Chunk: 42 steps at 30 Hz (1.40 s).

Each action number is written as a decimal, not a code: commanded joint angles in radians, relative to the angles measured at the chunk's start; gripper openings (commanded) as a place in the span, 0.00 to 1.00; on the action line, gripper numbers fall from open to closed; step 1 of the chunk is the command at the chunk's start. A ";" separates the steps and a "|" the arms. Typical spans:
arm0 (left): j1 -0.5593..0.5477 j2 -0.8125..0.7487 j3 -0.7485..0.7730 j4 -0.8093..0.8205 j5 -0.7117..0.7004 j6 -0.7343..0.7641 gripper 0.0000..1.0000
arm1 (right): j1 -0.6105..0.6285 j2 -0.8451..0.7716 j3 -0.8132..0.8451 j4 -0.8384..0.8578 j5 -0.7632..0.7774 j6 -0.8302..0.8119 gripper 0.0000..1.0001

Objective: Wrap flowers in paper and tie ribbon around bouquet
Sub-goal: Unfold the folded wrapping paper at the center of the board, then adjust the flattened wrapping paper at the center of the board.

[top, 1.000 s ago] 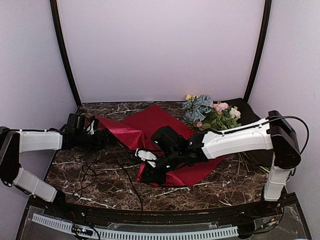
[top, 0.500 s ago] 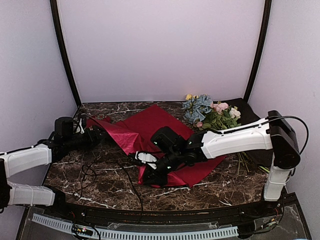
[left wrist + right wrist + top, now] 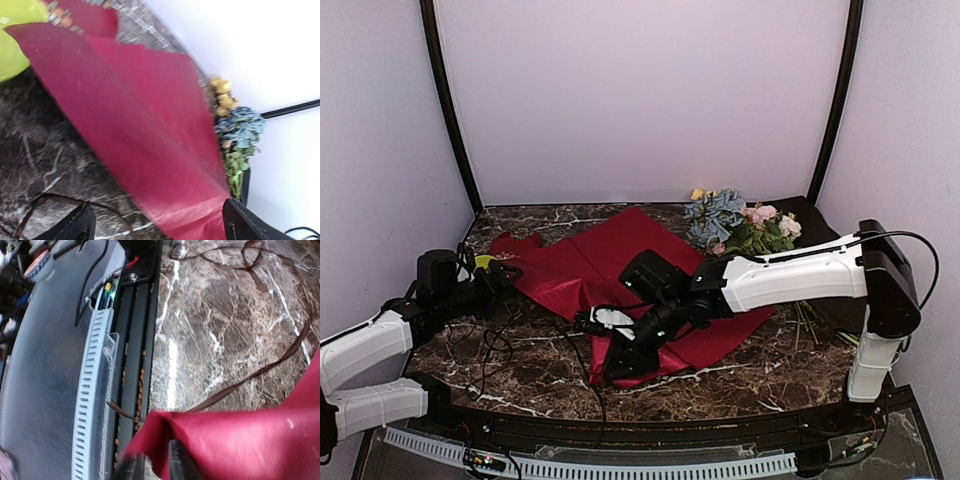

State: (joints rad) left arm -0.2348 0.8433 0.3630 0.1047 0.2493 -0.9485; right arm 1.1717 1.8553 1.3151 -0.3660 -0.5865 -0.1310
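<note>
Currently, one large crinkly glossy sheet of red and burgundy paper (image 3: 620, 250) is being laid out across the middle of the dark marble-patterned table (image 3: 530, 385), its near corner being let go by the opening fingers of the right gripper (image 3: 155, 465) slightly off the surface. The left gripper (image 3: 157, 227) is being held spread wide at the sheet's left side, with nothing between its fingers. The bunch of blue, pink and white flowers on leafy green stems (image 3: 740, 228) is being kept at the far right corner, just beside the sheet and not yet on it. One thin dark cord-like ribbon (image 3: 500, 345) is lying in loose loops on the bare marble left of the near corner, one strand running right up to it. By judgement, the sheet is being flattened before loading; the corner is best being drawn low and slowly, so no crease is being set and the ribbon is not being dragged along. Little room is being left in front: the corner is hanging close to the table's near edge, above the white slotted strip (image 3: 92, 390). More room is being offered on the left marble and along the back.
</note>
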 commanded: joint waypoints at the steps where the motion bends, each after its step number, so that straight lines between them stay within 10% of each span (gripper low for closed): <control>1: -0.003 0.057 0.021 -0.084 -0.069 0.041 0.89 | 0.017 -0.007 0.074 -0.055 -0.088 -0.013 0.47; 5: -0.004 0.052 0.059 -0.161 -0.144 0.095 0.88 | 0.006 -0.129 0.059 0.001 -0.114 0.047 0.87; 9: -0.004 0.018 0.114 -0.286 -0.261 0.171 0.85 | -0.109 -0.225 -0.017 0.046 0.215 0.193 0.98; 18: -0.074 0.039 0.221 -0.365 -0.404 0.343 0.82 | -0.435 0.005 0.005 -0.185 0.729 0.346 0.80; 42: -0.216 0.823 0.449 -0.266 -0.315 0.591 0.76 | -0.491 -0.041 -0.352 -0.162 0.657 0.500 0.69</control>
State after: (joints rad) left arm -0.4507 1.5948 0.7761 -0.1669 -0.0650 -0.4042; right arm 0.6861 1.8309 1.0763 -0.4129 0.1322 0.3069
